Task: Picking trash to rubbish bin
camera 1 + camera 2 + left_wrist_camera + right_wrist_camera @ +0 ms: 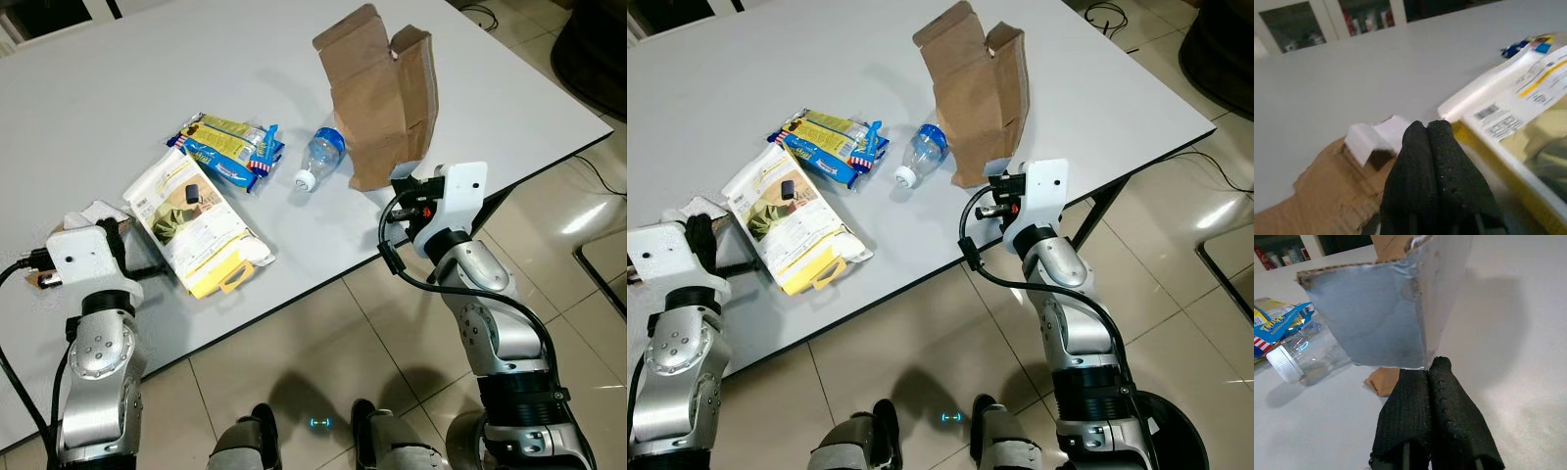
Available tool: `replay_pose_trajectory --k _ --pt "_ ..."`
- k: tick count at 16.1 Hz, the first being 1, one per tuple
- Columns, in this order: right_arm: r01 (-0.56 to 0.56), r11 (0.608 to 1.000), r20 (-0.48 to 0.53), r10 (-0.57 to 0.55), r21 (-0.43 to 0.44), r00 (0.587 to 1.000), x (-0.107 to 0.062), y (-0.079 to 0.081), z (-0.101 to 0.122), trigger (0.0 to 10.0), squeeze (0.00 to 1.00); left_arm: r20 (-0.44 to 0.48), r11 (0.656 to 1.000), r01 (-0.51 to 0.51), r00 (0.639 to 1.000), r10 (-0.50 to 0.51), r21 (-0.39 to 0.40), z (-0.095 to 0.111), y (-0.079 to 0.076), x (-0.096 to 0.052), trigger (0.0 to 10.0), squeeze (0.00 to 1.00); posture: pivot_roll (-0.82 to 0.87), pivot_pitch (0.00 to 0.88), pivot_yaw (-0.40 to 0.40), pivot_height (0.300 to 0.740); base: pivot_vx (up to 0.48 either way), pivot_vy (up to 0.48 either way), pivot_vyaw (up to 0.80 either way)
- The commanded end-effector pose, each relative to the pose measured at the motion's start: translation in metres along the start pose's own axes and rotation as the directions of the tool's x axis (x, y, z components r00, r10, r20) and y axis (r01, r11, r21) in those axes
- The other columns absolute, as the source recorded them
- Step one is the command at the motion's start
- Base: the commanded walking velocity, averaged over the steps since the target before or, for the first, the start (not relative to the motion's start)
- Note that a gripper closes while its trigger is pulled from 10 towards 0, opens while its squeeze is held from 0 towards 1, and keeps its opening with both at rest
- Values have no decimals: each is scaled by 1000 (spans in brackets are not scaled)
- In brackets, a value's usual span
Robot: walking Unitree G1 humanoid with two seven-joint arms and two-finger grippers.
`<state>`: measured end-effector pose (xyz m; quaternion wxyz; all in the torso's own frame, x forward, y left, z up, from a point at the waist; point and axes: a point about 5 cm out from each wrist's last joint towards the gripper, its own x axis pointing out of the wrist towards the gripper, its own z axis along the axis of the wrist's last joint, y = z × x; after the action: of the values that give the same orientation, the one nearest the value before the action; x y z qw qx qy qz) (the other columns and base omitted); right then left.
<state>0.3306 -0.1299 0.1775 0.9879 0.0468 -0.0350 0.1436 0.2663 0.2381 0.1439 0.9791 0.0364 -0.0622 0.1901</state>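
Observation:
On the white table [118, 88] stands a torn brown cardboard box [377, 98], upright near the front right edge. Beside it lie a clear plastic bottle [318, 162] with a white cap, a blue and yellow snack wrapper [230, 147] and a white and yellow package [196, 220]. My right gripper [1425, 369] is shut, its tips at the box's lower edge with the cardboard between them. At the table's left, my left gripper [1427, 132] is also shut, its tips next to a white paper scrap [1374, 139] on a brown cardboard piece [1327, 191], close to the package's corner.
The table's front edge [323, 284] runs diagonally between my arms, with beige tiled floor [323, 343] below. A table leg [495, 201] and a black cable [598, 171] are at the right. A dark object [593, 44] sits at the far right corner.

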Motion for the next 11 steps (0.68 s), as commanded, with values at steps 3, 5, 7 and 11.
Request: replay_pose_trajectory --k 3,5,7,11 --pt "-11 1000 -4 11 0 1000 1 2 -2 10000 0 -6 999 -48 999 48 3 3 6 0 10000 1000 -83 247 45 740 0 0 0" --pt "-7 1000 -5 7 -3 1000 0 0 -3 10000 0 6 997 -70 998 70 31 6 13 4 10000 1000 -85 250 44 740 0 0 0" --pt "-7 1000 -6 7 -3 1000 0 0 -3 10000 0 1 996 -83 997 83 44 6 19 8 10000 1000 -85 250 44 740 0 0 0" --pt "-9 1000 -7 9 3 1000 -1 2 -4 10000 0 -15 987 -112 993 114 119 8 33 26 10000 1000 -84 252 46 740 0 0 0"
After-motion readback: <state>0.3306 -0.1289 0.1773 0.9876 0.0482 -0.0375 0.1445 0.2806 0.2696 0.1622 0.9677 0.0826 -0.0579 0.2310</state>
